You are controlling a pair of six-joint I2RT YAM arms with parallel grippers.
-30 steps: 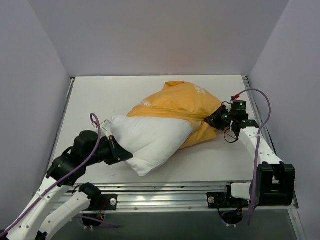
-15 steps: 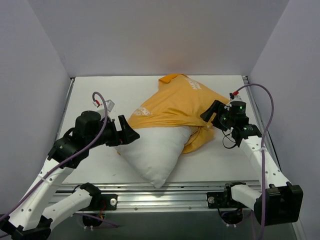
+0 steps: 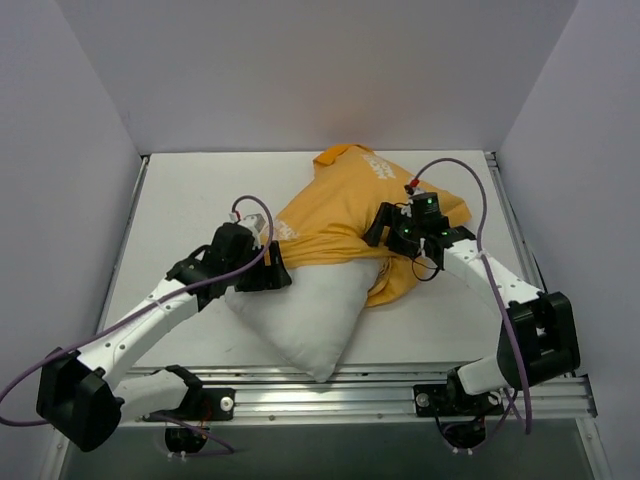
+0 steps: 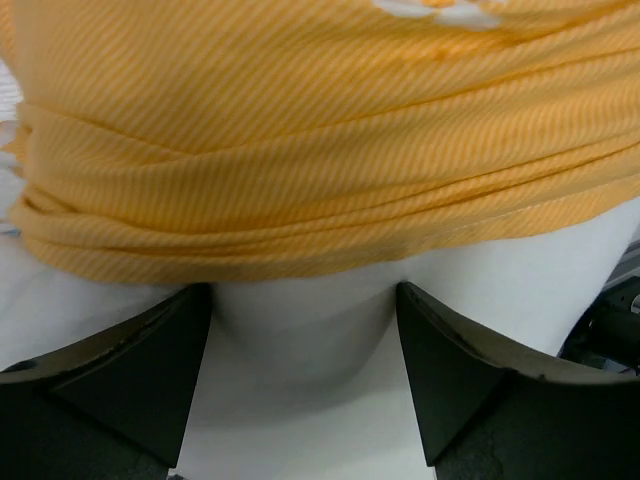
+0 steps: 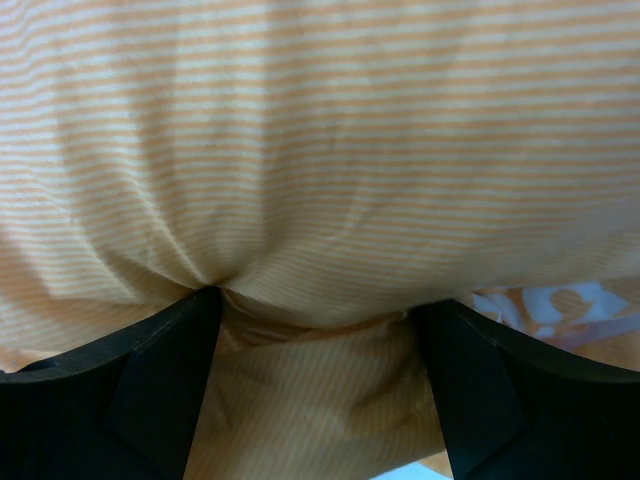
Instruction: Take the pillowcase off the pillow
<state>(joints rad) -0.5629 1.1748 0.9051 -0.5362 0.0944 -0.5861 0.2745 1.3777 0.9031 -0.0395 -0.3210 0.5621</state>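
Observation:
The orange-yellow pillowcase (image 3: 350, 205) covers the far half of the white pillow (image 3: 310, 315), whose bare near corner points at the table's front edge. The cover's bunched hem (image 4: 300, 230) runs across the pillow's middle. My left gripper (image 3: 278, 272) is open at the pillow's left side, just below the hem. In the left wrist view the white pillow (image 4: 300, 340) bulges between its spread fingers (image 4: 150, 370). My right gripper (image 3: 385, 230) is open and pressed against the pillowcase's right side. Striped orange fabric (image 5: 320, 180) fills the right wrist view and sags between its fingers (image 5: 500, 390).
The white tabletop (image 3: 190, 200) is boxed in by white walls at the left, back and right. A metal rail (image 3: 330, 385) runs along the near edge by the arm bases. A loose orange fold (image 3: 400, 285) hangs to the right of the pillow.
Both grippers have let go and opened. Each has moved inward. The pillow has slumped, its bare corner still pointing at the near edge.

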